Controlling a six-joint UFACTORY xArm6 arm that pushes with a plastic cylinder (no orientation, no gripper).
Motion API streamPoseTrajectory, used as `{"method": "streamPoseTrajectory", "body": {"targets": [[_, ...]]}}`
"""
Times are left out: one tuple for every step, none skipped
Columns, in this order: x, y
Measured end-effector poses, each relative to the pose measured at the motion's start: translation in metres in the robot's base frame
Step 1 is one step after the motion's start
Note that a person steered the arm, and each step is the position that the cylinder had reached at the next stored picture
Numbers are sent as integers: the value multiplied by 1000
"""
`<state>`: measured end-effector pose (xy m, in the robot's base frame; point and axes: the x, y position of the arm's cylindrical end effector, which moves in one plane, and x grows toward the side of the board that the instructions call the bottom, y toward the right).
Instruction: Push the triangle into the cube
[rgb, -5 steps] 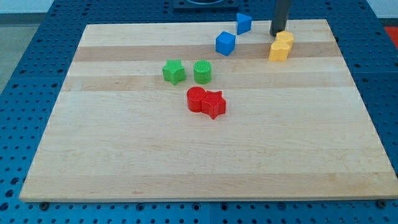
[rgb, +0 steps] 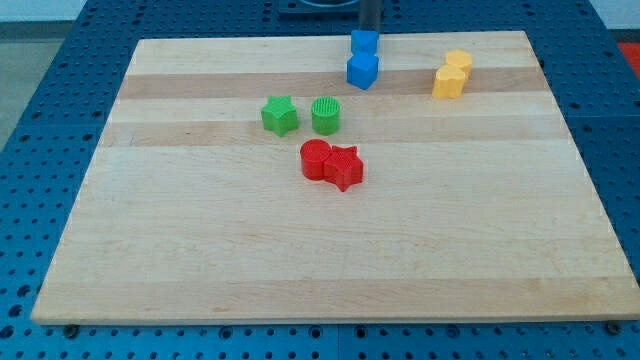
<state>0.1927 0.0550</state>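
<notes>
The blue triangle block (rgb: 364, 42) sits near the view's top edge of the wooden board (rgb: 200, 250), directly above the blue cube (rgb: 362, 70) and touching or almost touching it. My tip (rgb: 371, 30) is just above the triangle, at its top edge. Only the short lower end of the dark rod shows.
Two yellow blocks (rgb: 452, 74) sit together at the view's upper right. A green star (rgb: 280, 115) and a green cylinder (rgb: 326, 115) lie left of centre. A red cylinder (rgb: 316, 160) and a red star (rgb: 345, 167) touch below them.
My tip has moved left from beside the yellow blocks to behind the blue triangle. The triangle has slid left and down, up against the blue cube.
</notes>
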Motion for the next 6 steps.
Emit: {"method": "streamPoseTrajectory", "body": {"targets": [[10, 0], [30, 0], [32, 0], [23, -25], [19, -88], [19, -115]]}}
